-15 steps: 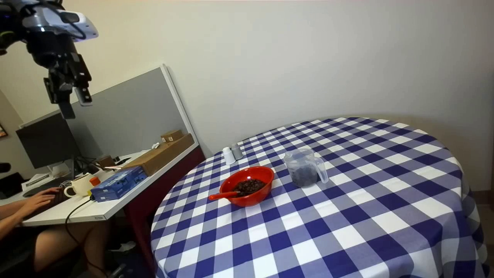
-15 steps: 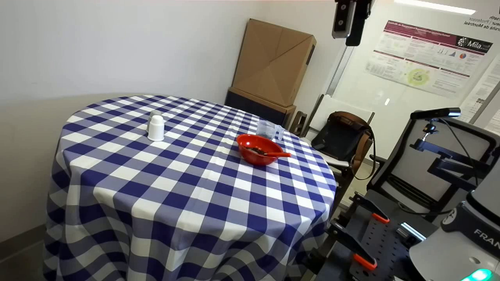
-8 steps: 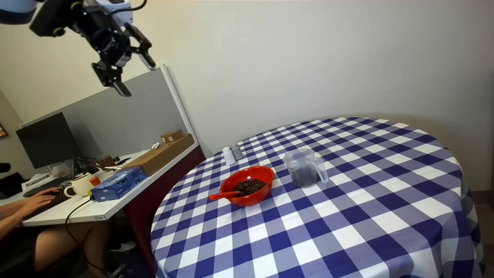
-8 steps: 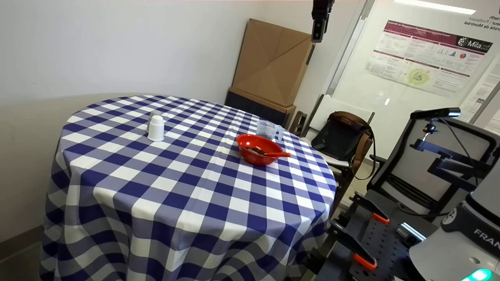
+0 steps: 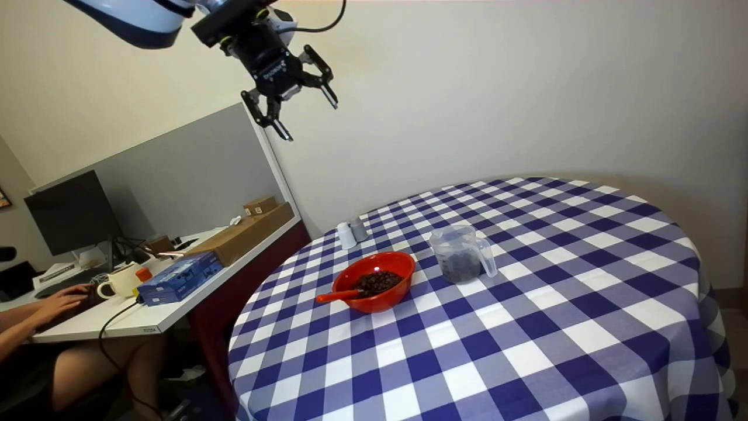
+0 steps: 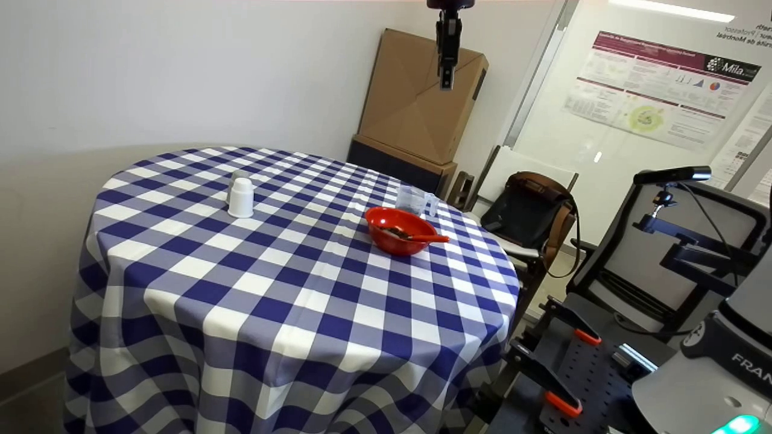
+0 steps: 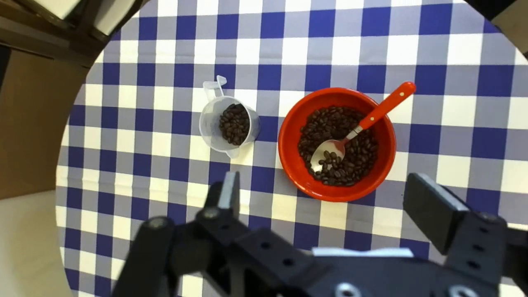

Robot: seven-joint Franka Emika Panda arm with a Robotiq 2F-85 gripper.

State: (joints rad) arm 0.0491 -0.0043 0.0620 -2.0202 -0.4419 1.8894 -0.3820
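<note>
Red bowl (image 7: 289, 142) on checked tablecloth (image 5: 526, 304), dark beans (image 7: 330, 119) inside; spoon (image 7: 373, 116) resting among them, handle over rim. Clear jug (image 7: 212, 128) of beans near bowl, left in wrist view. Gripper (image 5: 313, 123) well above tablecloth, fingers spread wide. White shaker (image 5: 346, 237) and grey shaker (image 5: 359, 229) stand close together, left of jug in both exterior views.

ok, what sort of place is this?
Probably a research lab or office, though nothing settles which: there's a chart-filled poster marked "Mila", a Franka robot base, and a computer monitor.
</note>
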